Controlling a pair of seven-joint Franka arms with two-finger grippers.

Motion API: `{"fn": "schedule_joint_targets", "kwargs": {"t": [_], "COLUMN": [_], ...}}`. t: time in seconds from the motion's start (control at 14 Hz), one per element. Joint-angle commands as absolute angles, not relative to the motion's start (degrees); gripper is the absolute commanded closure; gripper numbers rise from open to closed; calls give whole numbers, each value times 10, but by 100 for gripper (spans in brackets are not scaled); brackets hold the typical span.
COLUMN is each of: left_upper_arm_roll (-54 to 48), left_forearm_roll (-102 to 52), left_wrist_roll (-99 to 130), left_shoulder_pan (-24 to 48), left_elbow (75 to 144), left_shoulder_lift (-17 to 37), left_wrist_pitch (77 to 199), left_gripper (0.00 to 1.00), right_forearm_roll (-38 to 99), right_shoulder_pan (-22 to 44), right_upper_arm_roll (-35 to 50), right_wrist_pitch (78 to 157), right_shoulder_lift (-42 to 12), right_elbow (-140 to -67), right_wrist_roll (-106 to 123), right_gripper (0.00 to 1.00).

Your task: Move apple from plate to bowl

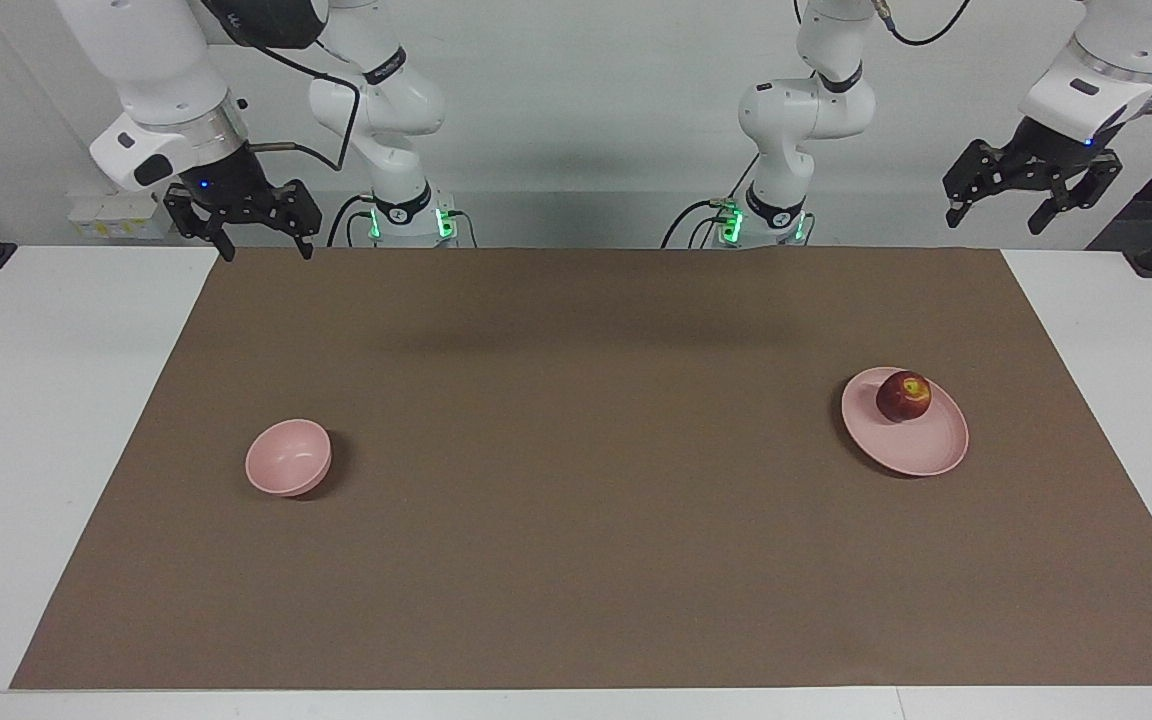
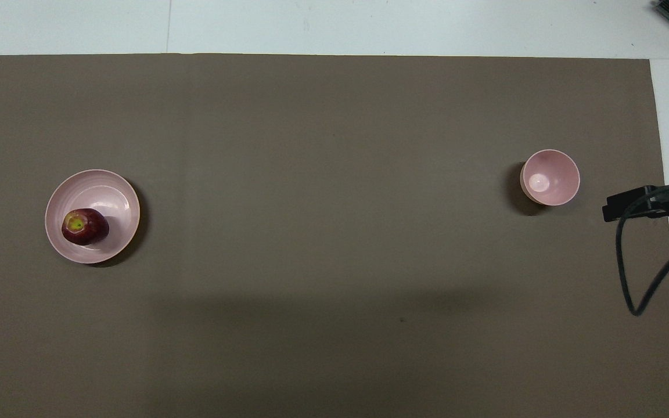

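The dark red apple with a yellowish top sits on the flat pale pink plate, toward the left arm's end of the table. The overhead view shows the apple on the part of the plate nearer to the robots. The small deep pink bowl stands empty toward the right arm's end; it also shows in the overhead view. My left gripper hangs open and empty, high over the table's edge at its own end. My right gripper hangs open and empty over the middle of the mat's edge at its own end. Both arms wait.
A brown mat covers most of the white table. Plate and bowl stand far apart on it. A black part of the right hand with a looping cable reaches into the overhead view near the bowl.
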State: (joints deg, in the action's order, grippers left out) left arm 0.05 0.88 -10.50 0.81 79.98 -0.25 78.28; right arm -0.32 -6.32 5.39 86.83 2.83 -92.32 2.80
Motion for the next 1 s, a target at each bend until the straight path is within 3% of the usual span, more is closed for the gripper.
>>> {"fn": "schedule_joint_targets", "kwargs": {"t": [0.0, 0.5, 0.93], "left_upper_arm_roll": [-4, -4, -1], "left_forearm_roll": [14, 14, -3], "left_wrist_roll": [-101, -107, -149], "left_shoulder_pan": [1, 1, -28], "left_elbow": [817, 825, 884], "left_shoulder_lift": [-18, -22, -40], "left_wrist_pitch": [789, 794, 845], "left_gripper": [0, 0, 0], "right_forearm_roll": [-1, -1, -1], "right_shoulder_pan": [-67, -67, -69], "right_upper_arm_roll": [55, 55, 54], "right_wrist_pitch": [872, 872, 872], "right_shoulder_lift": [25, 25, 25], "right_elbow": [-918, -918, -918], "right_wrist_roll": [44, 44, 44], "right_gripper": [0, 0, 0]}}
